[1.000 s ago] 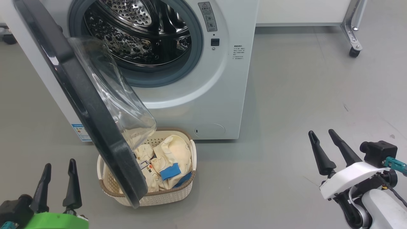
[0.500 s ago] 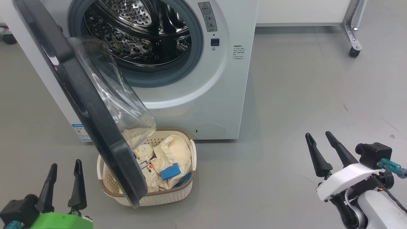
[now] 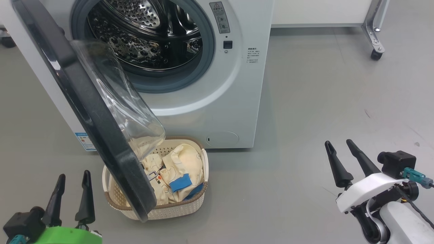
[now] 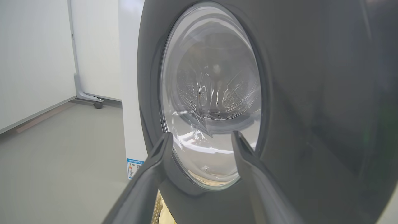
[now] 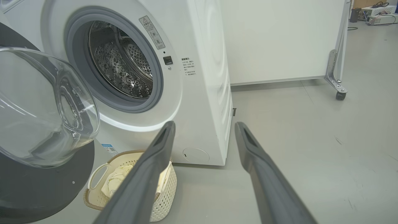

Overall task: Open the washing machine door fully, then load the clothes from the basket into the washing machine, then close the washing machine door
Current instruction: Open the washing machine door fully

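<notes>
- The left gripper (image 3: 74,175), spread wide, has slid closer to the half-open washing machine door (image 3: 101,142).
- The right gripper (image 3: 338,142), spread wide too, dropped a little.
- The clothes (image 3: 184,159) stay in the basket (image 3: 190,200) below.

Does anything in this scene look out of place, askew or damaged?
The washing machine door, half open, hangs over the left side of the basket in the head view and hides some of the clothes, which could hinder picking. Nothing looks spilled or damaged.

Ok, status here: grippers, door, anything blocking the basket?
Left gripper open, empty, facing the washing machine door from outside. Right gripper open, empty, clear. Door not fully open; clothes in the basket. Door overhangs the basket's left side.
</notes>
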